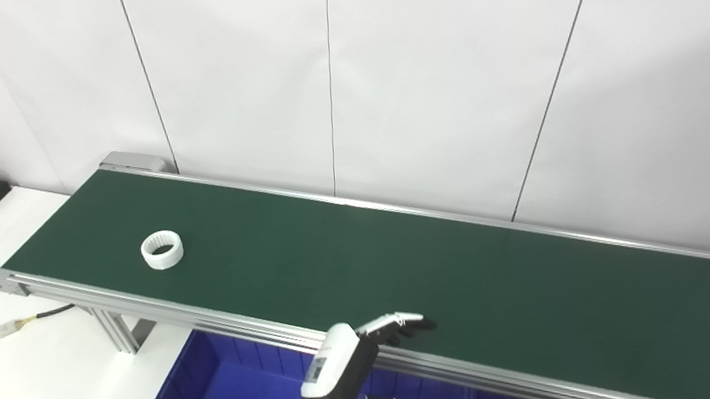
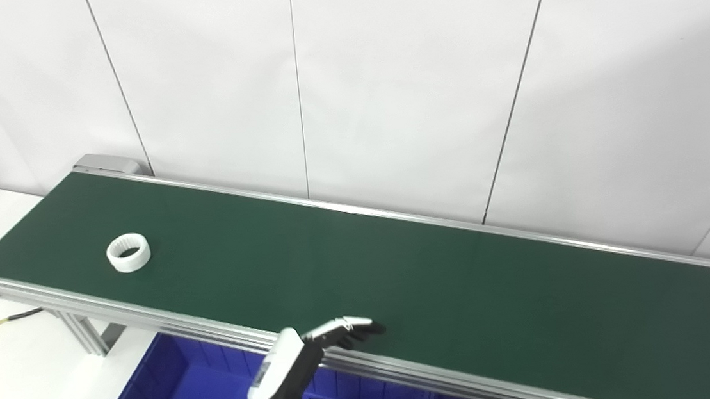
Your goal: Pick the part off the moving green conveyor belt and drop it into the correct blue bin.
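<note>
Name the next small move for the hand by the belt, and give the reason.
Probably move the open left hand up and forward, out over the belt. The white ring lies far off toward the belt's left end, well apart from the fingers, and nothing is held. The blue bin sits just below for the drop.

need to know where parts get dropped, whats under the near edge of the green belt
A blue bin sits below the conveyor's near rail, on the white table. The visible part of its inside looks empty, but the left hand and the rail cover the rest.
</note>
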Controlling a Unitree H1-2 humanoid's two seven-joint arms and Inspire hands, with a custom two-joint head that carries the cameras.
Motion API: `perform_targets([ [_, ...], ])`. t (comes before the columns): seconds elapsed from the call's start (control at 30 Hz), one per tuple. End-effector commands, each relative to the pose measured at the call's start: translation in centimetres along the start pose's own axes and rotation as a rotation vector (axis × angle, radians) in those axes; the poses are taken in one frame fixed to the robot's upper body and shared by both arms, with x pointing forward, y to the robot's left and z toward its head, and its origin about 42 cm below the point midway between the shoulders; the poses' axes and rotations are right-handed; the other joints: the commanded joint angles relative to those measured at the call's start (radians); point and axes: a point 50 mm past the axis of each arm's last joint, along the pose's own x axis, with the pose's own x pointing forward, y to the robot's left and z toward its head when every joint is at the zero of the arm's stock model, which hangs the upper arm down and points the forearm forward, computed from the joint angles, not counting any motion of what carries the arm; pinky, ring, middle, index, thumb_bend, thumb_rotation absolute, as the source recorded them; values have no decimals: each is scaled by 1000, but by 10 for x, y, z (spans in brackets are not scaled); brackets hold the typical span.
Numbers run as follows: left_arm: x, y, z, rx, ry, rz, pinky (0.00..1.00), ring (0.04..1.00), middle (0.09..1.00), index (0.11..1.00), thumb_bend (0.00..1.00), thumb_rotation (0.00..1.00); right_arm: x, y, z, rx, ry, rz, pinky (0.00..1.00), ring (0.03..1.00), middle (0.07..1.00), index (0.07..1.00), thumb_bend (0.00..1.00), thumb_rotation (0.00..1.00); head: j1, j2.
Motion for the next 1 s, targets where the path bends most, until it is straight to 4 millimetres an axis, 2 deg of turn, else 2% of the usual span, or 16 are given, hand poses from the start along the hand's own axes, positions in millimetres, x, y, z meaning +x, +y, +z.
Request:
perform_targets([
  [0.0, 12, 10, 16, -11, -90, 53, 643, 714, 744, 719, 842, 310, 2, -10, 9, -3, -34, -46, 575, 624, 641, 787, 775, 136, 1, 1],
  [0.17, 22, 14, 20, -2, -100, 68, 666, 728, 759, 725, 823, 257, 2, -12, 8, -7, -31, -45, 577, 622, 637, 786, 779, 145, 14, 0],
  [0.4, 35, 14, 16, 90, -53, 53, 748, 767, 787, 750, 802, 304, 3, -13, 4, -1, -42, -51, 589, 634, 642, 786, 776, 138, 25, -5],
  [0.63, 53, 14, 1, 151, -11, 46, 740, 769, 808, 773, 778, 316, 5, -11, 1, 5, -47, -55, 586, 628, 640, 783, 774, 113, 21, -11],
  [0.97, 81, 22, -9, 210, 13, 68, 739, 790, 826, 789, 773, 338, 10, -10, 1, -2, -40, -53, 564, 620, 637, 780, 781, 120, 16, -25],
])
